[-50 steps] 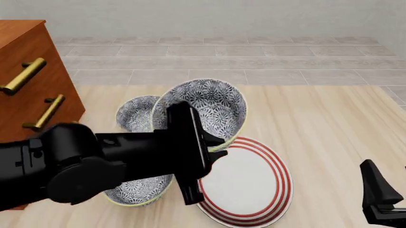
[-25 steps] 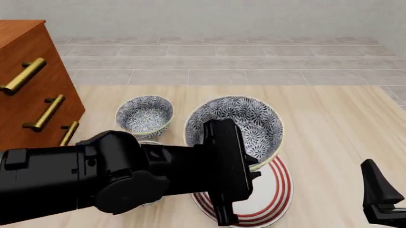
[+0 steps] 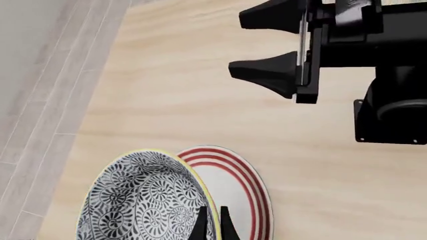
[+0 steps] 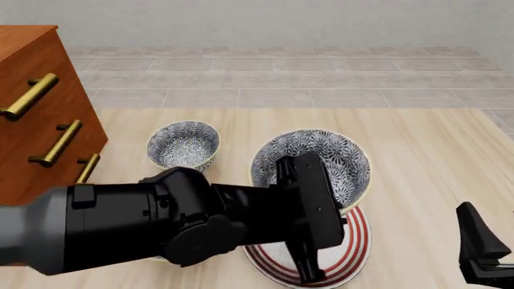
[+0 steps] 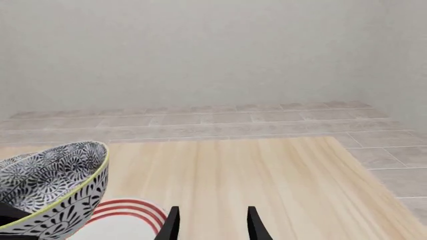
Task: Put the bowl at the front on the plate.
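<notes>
Nearest, the right gripper idles at the table edge, fingers apart and empty. The left gripper has its fingers clamped on the rim of the bowl, held tilted above the plate. Transfer judged nearly complete: lowering and release remain. Beyond, a second bowl stands untouched.

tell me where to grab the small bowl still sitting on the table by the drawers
Take the small bowl by its rim, coming straight down from above, one finger inside the wall and one outside. It stands upright and open, and its thin rim is the only narrow edge. The right-hand side of the rim looks best: the wooden drawer unit crowds its left.
</notes>
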Controlling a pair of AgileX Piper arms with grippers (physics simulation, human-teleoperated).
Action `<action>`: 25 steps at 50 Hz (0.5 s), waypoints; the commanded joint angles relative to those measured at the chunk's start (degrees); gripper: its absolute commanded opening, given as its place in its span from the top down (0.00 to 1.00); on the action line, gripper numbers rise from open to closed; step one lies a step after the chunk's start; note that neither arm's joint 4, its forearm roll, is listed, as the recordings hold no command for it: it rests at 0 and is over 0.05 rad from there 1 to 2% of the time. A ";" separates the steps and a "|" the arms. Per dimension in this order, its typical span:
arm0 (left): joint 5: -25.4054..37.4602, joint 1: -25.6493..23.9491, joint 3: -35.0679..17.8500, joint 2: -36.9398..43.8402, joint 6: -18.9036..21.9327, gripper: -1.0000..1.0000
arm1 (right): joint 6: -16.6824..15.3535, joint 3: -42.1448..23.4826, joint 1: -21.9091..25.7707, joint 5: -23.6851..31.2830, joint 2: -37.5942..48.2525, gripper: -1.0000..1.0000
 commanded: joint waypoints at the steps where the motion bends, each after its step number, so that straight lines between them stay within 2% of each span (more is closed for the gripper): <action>1: -0.94 0.23 -0.96 2.77 -1.05 1.00 | -0.10 -0.04 0.17 0.18 0.02 0.00; 9: -1.70 0.62 -0.86 4.59 -0.51 1.00 | -0.03 0.06 0.14 0.07 0.02 0.00; 25: -4.70 4.53 -0.39 9.19 1.60 1.00 | 0.05 -0.05 0.12 0.09 0.04 0.00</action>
